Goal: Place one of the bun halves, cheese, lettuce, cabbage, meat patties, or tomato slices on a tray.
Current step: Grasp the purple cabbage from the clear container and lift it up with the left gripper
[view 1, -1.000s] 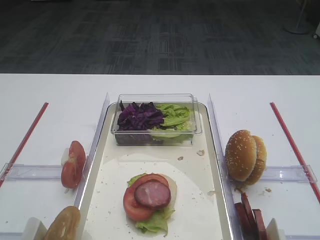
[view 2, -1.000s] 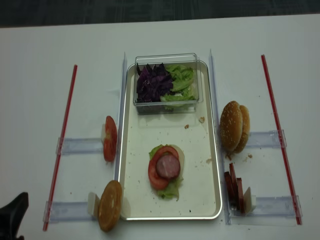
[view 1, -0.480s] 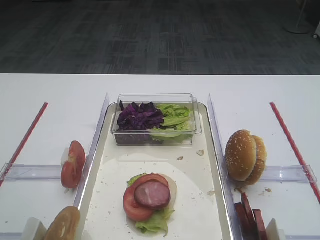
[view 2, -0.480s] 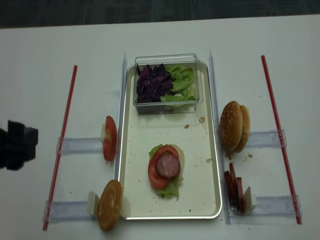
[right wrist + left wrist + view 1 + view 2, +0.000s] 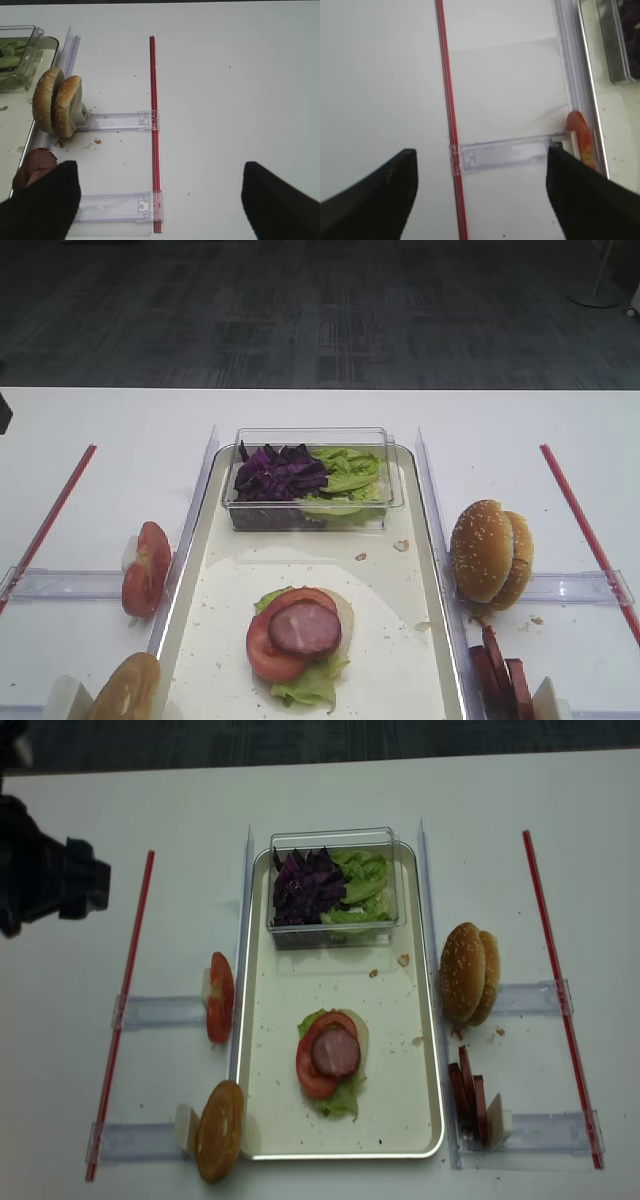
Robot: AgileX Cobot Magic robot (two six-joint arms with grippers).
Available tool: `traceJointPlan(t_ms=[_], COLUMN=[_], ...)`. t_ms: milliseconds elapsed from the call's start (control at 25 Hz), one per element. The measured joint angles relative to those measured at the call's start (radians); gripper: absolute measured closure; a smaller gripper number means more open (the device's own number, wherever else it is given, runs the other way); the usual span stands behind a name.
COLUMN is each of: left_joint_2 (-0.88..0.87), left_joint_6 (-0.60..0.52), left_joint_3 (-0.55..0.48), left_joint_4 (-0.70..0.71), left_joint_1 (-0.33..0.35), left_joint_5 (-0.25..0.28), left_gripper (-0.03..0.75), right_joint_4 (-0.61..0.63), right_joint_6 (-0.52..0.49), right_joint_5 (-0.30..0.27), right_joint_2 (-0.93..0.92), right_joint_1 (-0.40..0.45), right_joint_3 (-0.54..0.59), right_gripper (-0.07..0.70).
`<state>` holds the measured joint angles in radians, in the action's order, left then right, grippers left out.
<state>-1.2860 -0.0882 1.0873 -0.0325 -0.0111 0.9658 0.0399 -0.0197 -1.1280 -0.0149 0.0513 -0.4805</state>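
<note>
The tray (image 5: 425,1020) lies in the middle. On it is a stack of lettuce, cheese, a tomato slice and a meat patty (image 5: 336,1052). A clear box at its far end holds cabbage (image 5: 305,885) and lettuce (image 5: 362,880). Tomato slices (image 5: 219,997) and one bun half (image 5: 219,1130) stand left of the tray. Bun halves (image 5: 470,972) and meat patties (image 5: 468,1098) stand to its right. Cheese is partly in view. My left gripper (image 5: 480,165) hangs open and empty over a red strip, with a tomato slice (image 5: 580,140) beside its right finger. My right gripper (image 5: 159,175) is open and empty, right of the bun halves (image 5: 55,102).
Red strips (image 5: 120,1010) (image 5: 560,990) mark both sides of the white table. Clear plastic holders (image 5: 160,1012) (image 5: 530,995) carry the food beside the tray. The left arm's dark body (image 5: 45,880) is over the far left of the table. Crumbs lie on the tray floor.
The left arm has travelled from the near left corner toward the far left of the table. The food and the right gripper have not moved.
</note>
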Motion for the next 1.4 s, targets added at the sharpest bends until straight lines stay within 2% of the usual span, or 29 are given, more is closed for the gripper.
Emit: traceJointPlan(t_ms=[320,640,1040,1400], left_joint_2=[-0.3,-0.54,-0.709,-0.721], left_joint_6=[-0.007,-0.009,-0.029,-0.038], left_joint_3=[0.243,0.447,0.481,0.489], left_joint_4=[0.0,-0.033,-0.049,-0.049], left_joint_1=[0.0,0.004,0.028,0.03], left_joint_5=[-0.006,0.063,0.076,0.089], left_gripper=[0.223,0.223,0.223,0.223], right_joint_4=[0.0,0.0,0.0,0.0], right_joint_6=[0.0,0.0,0.0,0.0], right_joint_5=[0.0,0.0,0.0,0.0], right_joint_2=[0.0,0.0,0.0,0.0], right_joint_1=[0.0,0.0,0.0,0.0], right_joint_3=[0.0,0.0,0.0,0.0], right_gripper=[-0.034,-0.034,-0.034,-0.034])
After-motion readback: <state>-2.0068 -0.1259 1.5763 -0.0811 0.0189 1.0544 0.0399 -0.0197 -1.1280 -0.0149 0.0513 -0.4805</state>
